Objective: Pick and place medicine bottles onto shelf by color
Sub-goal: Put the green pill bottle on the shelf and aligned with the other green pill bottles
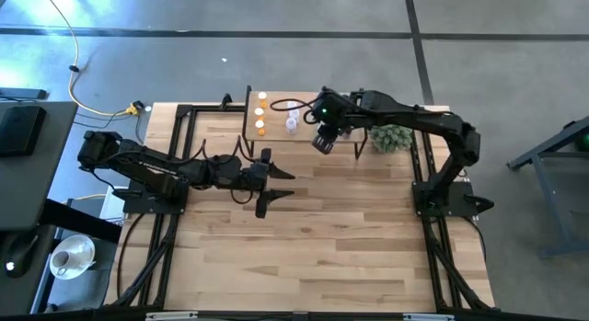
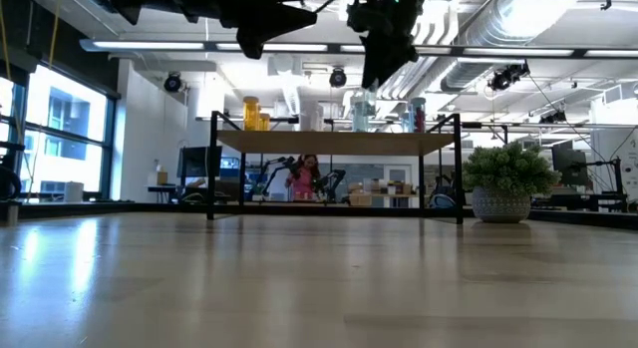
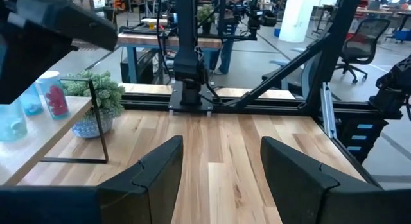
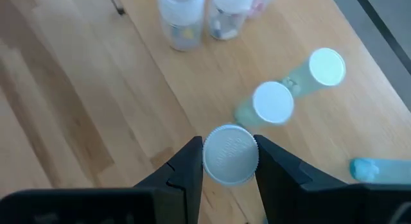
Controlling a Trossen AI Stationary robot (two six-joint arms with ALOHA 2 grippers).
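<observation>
The light-wood shelf (image 1: 281,128) stands at the table's far side and carries several small white-capped bottles: orange ones (image 1: 260,109) at its left end, pale ones (image 1: 293,117) further in, and two greenish ones (image 4: 273,102) and a blue one (image 4: 379,167) in the right wrist view. My right gripper (image 4: 230,156) hangs over the shelf, pointing down, shut on one bottle (image 4: 230,155); the cap hides its body in that view. My left gripper (image 1: 287,184) is open and empty above the middle of the table, short of the shelf's near edge. My right gripper pinches the bottle's white cap (image 4: 212,156) between its two fingers, one on each side, coming from above and pointing down. The bottle stands upright below the fingers (image 2: 363,109). I cannot tell whether its base rests on the shelf board (image 2: 329,142).
A spiky green plant in a pot (image 1: 394,137) stands just right of the shelf, and shows in the low view (image 2: 503,178). Black frame rails run along the table's left and right sides. Bare wooden tabletop lies between the shelf and the near edge.
</observation>
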